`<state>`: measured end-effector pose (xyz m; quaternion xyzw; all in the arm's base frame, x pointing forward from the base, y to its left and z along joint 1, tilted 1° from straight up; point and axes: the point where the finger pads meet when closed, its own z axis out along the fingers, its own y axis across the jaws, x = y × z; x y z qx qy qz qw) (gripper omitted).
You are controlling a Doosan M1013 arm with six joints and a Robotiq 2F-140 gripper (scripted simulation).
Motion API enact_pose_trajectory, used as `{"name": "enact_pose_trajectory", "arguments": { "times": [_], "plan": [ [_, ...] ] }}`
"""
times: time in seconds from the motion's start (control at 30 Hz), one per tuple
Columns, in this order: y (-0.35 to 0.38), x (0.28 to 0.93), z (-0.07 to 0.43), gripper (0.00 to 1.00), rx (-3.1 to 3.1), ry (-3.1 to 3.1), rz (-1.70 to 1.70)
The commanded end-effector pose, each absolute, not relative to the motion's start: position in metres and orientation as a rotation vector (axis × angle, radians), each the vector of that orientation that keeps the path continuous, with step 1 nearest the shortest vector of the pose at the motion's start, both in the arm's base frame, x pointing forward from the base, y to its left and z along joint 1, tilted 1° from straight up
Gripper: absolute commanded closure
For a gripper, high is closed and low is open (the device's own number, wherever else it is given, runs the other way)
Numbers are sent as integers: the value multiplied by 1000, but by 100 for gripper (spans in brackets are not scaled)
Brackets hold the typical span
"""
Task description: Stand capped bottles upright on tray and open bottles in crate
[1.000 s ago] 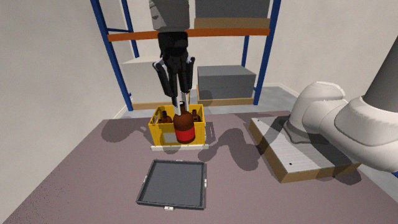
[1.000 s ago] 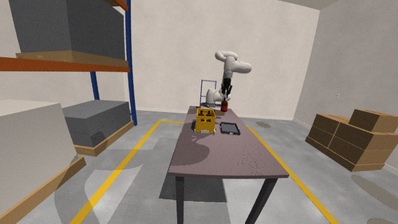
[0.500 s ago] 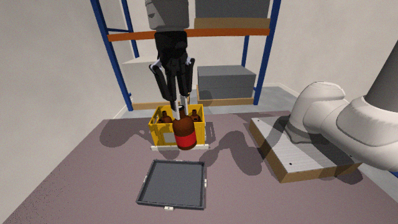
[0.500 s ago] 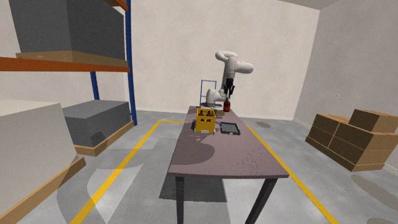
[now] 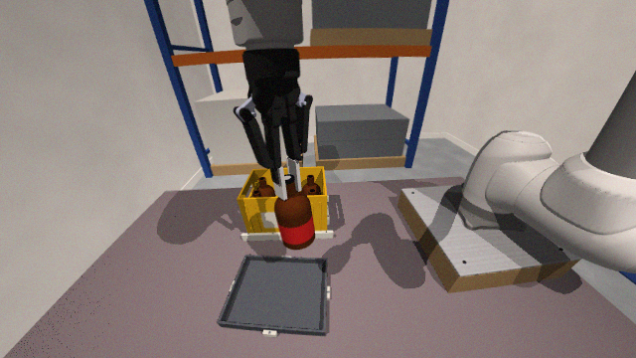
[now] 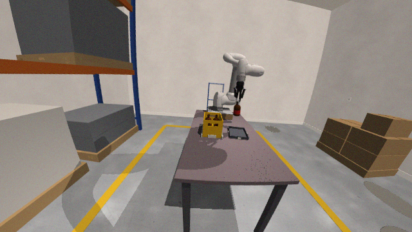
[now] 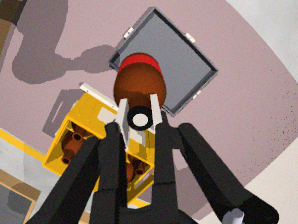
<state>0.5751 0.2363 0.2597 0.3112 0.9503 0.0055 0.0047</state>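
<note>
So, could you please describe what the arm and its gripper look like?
The arm is made of smooth, rounded white links with a grey segment above the wrist. It stands on a pale plate with wooden edges. The gripper is black, with long jointed fingers, light lilac knuckle joints and pale flat pads at the tips. No cables or markings show.

The arm (image 6: 239,66) is raised from its pedestal and bent over at the top, so that the wrist is pointed straight down above the worktop. The end effector (image 5: 287,183) is hung vertically from the wrist, its black linkages drawn in toward each other and its pale fingertips brought close together. The neck of a capped brown bottle (image 5: 295,219) is clamped between them, and the bottle is held upright in the air, hanging below the fingers. In the top view, the white shoulder housing (image 5: 547,199) is seen at the right edge.
</note>
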Motion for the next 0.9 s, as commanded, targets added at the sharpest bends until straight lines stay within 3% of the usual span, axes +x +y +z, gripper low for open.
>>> {"name": "enact_pose_trajectory", "arguments": {
  "times": [0.0, 0.87],
  "plan": [
    [242, 575, 260, 100, 975, 2977, 18],
    [274, 569, 260, 100, 975, 2977, 18]
  ]
}}
